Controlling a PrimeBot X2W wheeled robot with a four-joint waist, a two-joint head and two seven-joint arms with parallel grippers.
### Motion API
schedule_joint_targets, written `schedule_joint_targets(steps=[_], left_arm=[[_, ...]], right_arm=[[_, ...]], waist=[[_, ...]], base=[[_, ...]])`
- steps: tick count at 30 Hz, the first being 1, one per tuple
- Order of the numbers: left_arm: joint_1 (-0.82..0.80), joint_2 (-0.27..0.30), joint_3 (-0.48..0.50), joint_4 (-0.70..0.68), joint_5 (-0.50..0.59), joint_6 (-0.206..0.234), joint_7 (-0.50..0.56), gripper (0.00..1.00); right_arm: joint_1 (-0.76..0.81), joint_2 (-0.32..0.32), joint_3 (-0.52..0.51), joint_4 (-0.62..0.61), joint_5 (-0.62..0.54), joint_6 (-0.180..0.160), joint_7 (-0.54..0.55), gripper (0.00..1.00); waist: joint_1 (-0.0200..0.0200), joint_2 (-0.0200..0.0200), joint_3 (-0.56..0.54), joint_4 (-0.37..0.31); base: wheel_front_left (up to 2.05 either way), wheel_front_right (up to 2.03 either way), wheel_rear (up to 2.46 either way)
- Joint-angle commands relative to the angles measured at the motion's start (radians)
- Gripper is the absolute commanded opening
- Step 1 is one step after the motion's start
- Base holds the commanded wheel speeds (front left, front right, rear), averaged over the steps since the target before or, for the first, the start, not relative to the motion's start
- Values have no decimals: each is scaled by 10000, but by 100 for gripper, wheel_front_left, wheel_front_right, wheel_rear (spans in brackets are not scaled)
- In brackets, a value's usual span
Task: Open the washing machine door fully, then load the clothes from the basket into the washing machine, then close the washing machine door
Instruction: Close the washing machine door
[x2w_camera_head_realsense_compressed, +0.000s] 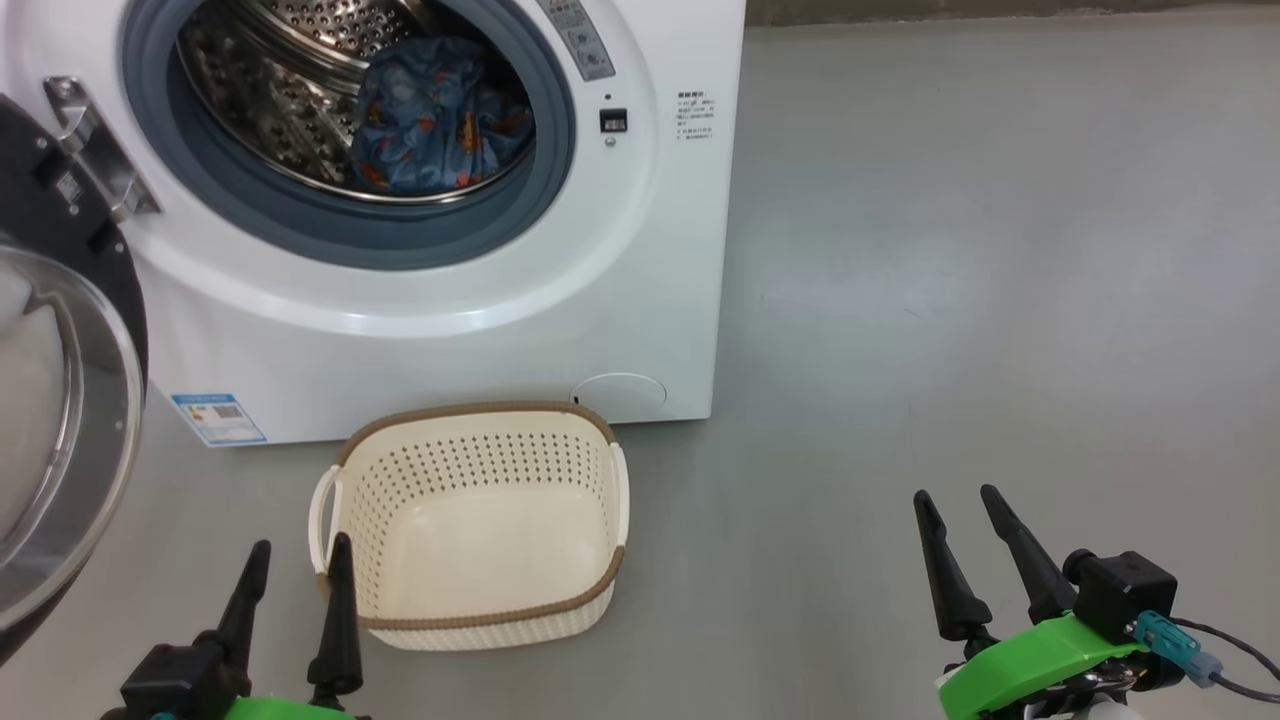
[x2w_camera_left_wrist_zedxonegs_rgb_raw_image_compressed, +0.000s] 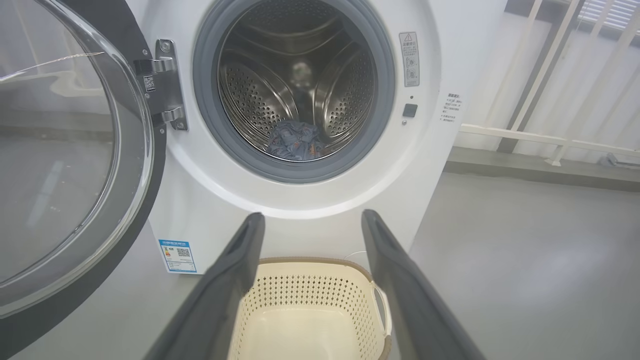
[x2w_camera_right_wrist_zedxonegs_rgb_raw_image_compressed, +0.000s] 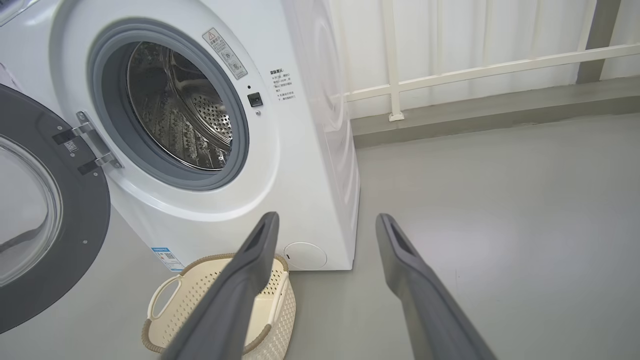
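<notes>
Left hand (x2w_camera_head_realsense_compressed: 302, 542), beside basket (x2w_camera_head_realsense_compressed: 480, 409), and right hand (x2w_camera_head_realsense_compressed: 954, 492) gape empty; clothes (x2w_camera_head_realsense_compressed: 440, 110) lie, seemingly bunched, inside washing machine (x2w_camera_head_realsense_compressed: 450, 340).

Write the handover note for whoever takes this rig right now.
Left hand open, empty. Right hand open, empty.
Blue printed fabric clothes lie in the drum of the big white front-loading washing machine.
Cream perforated plastic basket stands empty on the floor before it.
Done: round black-rimmed glass door stands open, clothes loaded.
Left: shut the door.
</notes>
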Motion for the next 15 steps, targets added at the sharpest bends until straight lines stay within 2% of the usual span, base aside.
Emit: schedule_joint_targets(steps=[1,6,15], left_arm=[[-160,105,303,-270,133,-26,-57,100],[-135,105,267,-221,138,-27,-57,100],[-136,104,307,-286,195,-27,-57,100]], right_arm=[[-120,9,298,-208,-49,16,-49,100],[-105,9,316,-206,-44,16,-49,100],[-97,9,345,-213,-35,16,-49,100]], waist=[[0,0,-12,12],[0,0,-45,40],[0,0,-19,46]], base=[[-101,101,0],[-60,60,0],[-3,3,0]])
